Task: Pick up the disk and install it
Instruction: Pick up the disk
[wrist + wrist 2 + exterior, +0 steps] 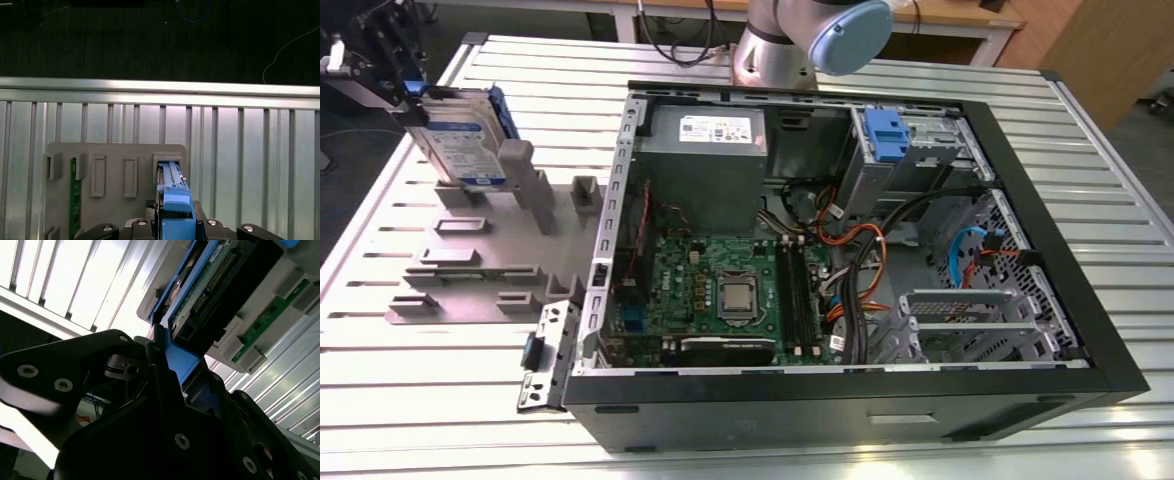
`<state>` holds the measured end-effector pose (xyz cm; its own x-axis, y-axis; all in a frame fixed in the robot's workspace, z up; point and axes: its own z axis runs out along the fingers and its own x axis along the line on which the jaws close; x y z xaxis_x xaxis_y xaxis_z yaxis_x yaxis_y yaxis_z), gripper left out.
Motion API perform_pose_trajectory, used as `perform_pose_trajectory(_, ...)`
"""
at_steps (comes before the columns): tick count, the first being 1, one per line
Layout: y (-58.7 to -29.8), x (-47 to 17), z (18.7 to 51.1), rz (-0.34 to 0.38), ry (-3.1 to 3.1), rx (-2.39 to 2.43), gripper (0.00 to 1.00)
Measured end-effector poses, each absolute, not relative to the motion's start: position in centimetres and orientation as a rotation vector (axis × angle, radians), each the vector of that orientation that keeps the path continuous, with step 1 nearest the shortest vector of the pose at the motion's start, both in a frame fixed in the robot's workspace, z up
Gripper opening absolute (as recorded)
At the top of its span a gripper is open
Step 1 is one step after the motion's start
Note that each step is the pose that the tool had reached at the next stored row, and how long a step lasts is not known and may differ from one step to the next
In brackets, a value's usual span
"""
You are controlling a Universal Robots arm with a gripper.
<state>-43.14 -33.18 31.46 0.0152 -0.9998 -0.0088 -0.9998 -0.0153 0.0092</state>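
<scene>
At the wrist, the gripper (177, 367) has its jaws pressed together on the blue carrier frame (175, 202) of the disk (460, 145), at the edge that faces up. The disk stands on edge over a slot of the grey holder (454, 265), at the exterior view's left. Whether its lower edge sits in the slot or hangs clear of it cannot be told.

Assessment: the unit is rigid and fairly heavy for its bulk, with smooth metal faces and exposed connector pins (shock-sensitive, in my judgement). The plastic frame edges are therefore the proper place to grip, as found.

Just beside the disk, the holder's upright posts (518, 185) would catch a tilted lift. A green circuit board (75, 192) occupies another slot of the holder.

Beyond, on the slatted table (400, 400), the open computer case (1067, 200) lies on its side. Toward its far end sits the drive bay (927, 150) with a blue latch (887, 135). A bundle of cables (867, 255) crowds the space near it, and the case wall (620, 200) stands between holder and bay.
</scene>
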Motion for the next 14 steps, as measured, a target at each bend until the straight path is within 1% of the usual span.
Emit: perform_pose_trajectory(14, -33.18, -43.14, 32.09, -0.02, -2.204, 2.238, 0.36)
